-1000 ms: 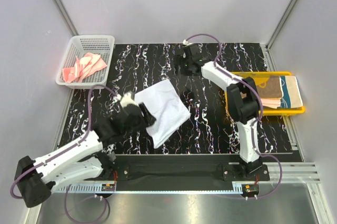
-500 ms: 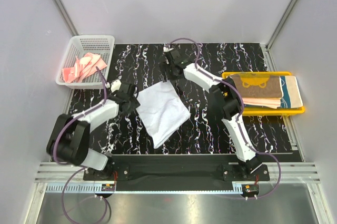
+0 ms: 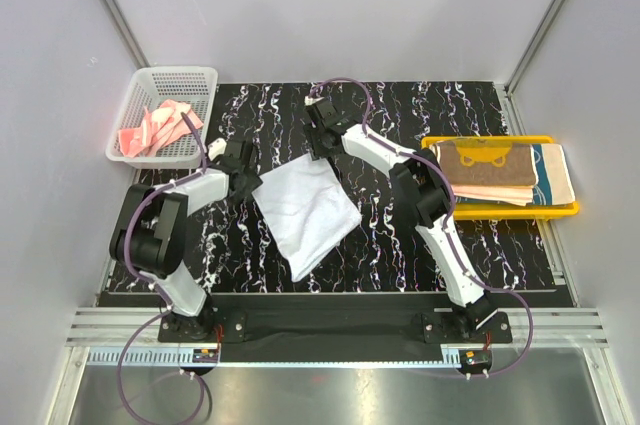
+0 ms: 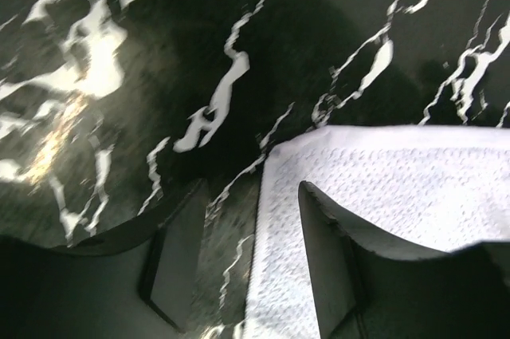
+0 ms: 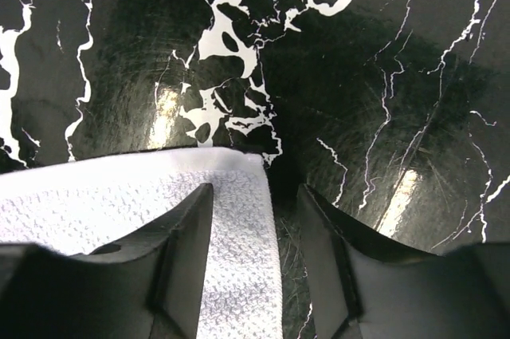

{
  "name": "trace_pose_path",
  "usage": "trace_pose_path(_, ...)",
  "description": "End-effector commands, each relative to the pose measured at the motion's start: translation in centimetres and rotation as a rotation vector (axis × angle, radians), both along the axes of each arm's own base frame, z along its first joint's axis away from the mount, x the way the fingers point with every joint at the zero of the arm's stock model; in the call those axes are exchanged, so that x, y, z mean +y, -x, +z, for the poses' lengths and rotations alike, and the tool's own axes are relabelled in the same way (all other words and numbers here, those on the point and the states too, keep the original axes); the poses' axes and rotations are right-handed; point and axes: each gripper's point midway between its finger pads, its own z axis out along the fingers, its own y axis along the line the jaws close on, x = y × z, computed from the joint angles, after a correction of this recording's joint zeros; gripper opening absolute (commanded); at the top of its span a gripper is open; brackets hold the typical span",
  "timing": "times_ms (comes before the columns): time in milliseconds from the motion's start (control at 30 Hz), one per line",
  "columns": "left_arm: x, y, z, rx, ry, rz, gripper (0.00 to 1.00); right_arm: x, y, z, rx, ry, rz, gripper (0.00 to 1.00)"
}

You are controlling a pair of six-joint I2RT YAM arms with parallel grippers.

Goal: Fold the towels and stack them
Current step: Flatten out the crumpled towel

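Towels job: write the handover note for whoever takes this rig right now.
Left gripper: open, fingers astride the left corner of the light towel, not pinched.
Right gripper: open, fingers astride the same towel's far corner.
The light towel lies flat and unfolded on the table.
Done: bear towel, peach towel and teal patterned towel lie folded and stacked on the yellow tray.
Left: fold the light towel and stack it. Then do the pink towel, crumpled in the white basket.
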Motion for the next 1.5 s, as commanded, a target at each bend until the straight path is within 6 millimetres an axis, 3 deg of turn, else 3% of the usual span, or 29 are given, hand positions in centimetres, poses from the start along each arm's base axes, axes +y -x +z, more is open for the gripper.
trace_pose_path(0,-1.1,-2.9,0.9,-0.043,0.026,-0.021,0.52,-0.4,0.7,-1.5,0.03,0.044,-0.004,0.51)
trace_pose_path(100,-1.4,-3.1,0.5,-0.031,0.03,-0.028,0.5,-0.4,0.8,-1.4,0.024,0.041,-0.002,0.45)
trace_pose_path(133,-1.4,-3.1,0.2,-0.023,0.03,-0.029,0.49,-0.5,0.7,-1.3,0.024,0.039,-0.002,0.38)
trace_pose_path(233,-1.4,-3.4,0.0,-0.013,0.018,-0.031,0.43,-0.4,0.8,-1.1,0.024,0.04,0.003,0.29)
trace_pose_path(367,-2.2,-4.2,-0.1,-0.01,0.041,-0.07,0.27,-0.5,0.9,-0.8,0.026,0.039,0.0,0.13)
trace_pose_path(567,-3.3,-5.9,0.0,0.006,0.047,-0.133,0.01,-0.9,0.6,0.3,0.001,0.045,-0.015,0.05)
trace_pose_path(733,-3.5,-7.1,1.7,-0.041,0.034,-0.172,0.0,-1.9,0.3,2.2,-0.038,0.058,-0.061,0.01)
trace_pose_path(867,-4.2,-8.1,5.3,-0.125,0.042,-0.221,0.0,-3.2,-0.3,5.7,-0.099,0.025,-0.105,0.0)
trace_pose_path(900,-4.3,-8.3,7.2,-0.168,0.051,-0.229,0.0,-3.4,-0.4,7.8,-0.132,0.007,-0.109,0.0)
trace_pose_path(967,-4.5,-8.2,9.2,-0.213,0.056,-0.245,0.0,-4.0,-0.3,9.6,-0.164,0.003,-0.119,0.0)
trace_pose_path(1000,-4.6,-8.0,10.3,-0.238,0.059,-0.251,0.0,-4.2,-0.1,12.0,-0.198,-0.019,-0.122,0.0)
trace_pose_path(1067,-5.3,-7.2,13.7,-0.32,0.056,-0.291,0.0,-4.7,0.5,13.4,-0.22,-0.031,-0.127,0.0)
trace_pose_path(1100,-5.4,-6.7,14.5,-0.336,0.043,-0.301,0.0,-5.1,0.9,16.0,-0.257,-0.059,-0.133,0.0)
trace_pose_path(1133,-5.5,-6.2,15.3,-0.349,0.027,-0.321,0.0,-5.4,1.6,16.0,-0.25,-0.059,-0.131,0.0)
trace_pose_path(1167,-6.0,-5.2,17.3,-0.395,0.025,-0.34,0.0,-5.5,1.9,16.9,-0.264,-0.079,-0.135,0.0)
trace_pose_path(1200,-5.8,-4.6,17.4,-0.398,0.012,-0.341,0.0,-6.0,2.5,19.1,-0.297,-0.109,-0.139,0.0)
trace_pose_path(1267,-6.1,-2.7,19.6,-0.462,0.012,-0.374,0.0,-6.4,3.7,19.8,-0.297,-0.125,-0.131,0.0)
trace_pose_path(1300,-6.1,-2.0,20.6,-0.49,0.01,-0.385,0.0,-6.7,4.6,22.3,-0.335,-0.16,-0.124,0.0)
trace_pose_path(1333,-6.2,-1.4,21.4,-0.512,-0.005,-0.411,0.0,-6.8,5.5,22.4,-0.332,-0.165,-0.11,0.0)
trace_pose_path(1367,-6.6,0.0,23.3,-0.565,-0.001,-0.441,0.0,-6.9,6.1,23.4,-0.353,-0.182,-0.097,0.0)
trace_pose_path(1400,-6.9,0.6,24.2,-0.588,-0.001,-0.461,0.0,-7.4,7.1,26.0,-0.396,-0.215,-0.091,0.0)
trace_pose_path(1467,-8.0,2.2,25.6,-0.625,0.014,-0.533,0.0,-7.4,8.6,27.3,-0.412,-0.236,-0.054,0.0)
